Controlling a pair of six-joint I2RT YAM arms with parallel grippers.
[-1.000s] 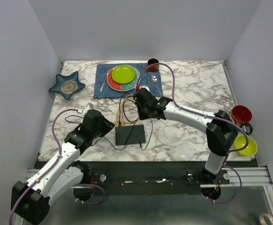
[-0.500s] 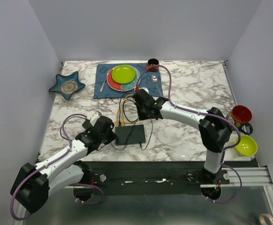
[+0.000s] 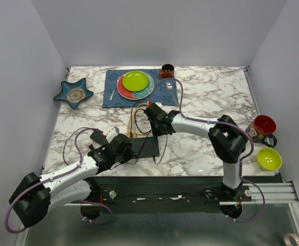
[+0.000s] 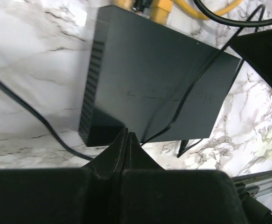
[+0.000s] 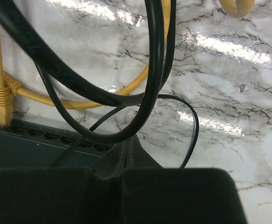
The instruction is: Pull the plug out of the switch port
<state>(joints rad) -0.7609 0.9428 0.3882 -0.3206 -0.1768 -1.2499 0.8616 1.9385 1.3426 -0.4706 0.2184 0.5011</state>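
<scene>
Top external view: the switch (image 3: 146, 147) lies flat on the marble table (image 3: 211, 102), its socket edge turned away from the arm bases. Yellow cables (image 3: 134, 123) loop just beyond that edge. The left gripper (image 3: 128, 151) sits at the switch's left end, and the right gripper (image 3: 156, 130) hangs over the far socket edge.

Left wrist view: the left gripper (image 4: 127, 137) has its fingers pressed together with nothing between them. Their tips are at the near corner of the switch (image 4: 154, 79); whether they touch it cannot be told. A thin black cord (image 4: 191, 88) runs slantwise across the switch's top, and a yellow plug (image 4: 160, 8) sits in the far edge.

Right wrist view: the right gripper (image 5: 129, 142) is also pressed together and pinches nothing. Its tips are just beside the socket row of the switch (image 5: 14, 144). A thick black cable (image 5: 56, 70) curves right above the tips. The yellow plug (image 5: 1, 100) stands in a socket well to their left.
</scene>
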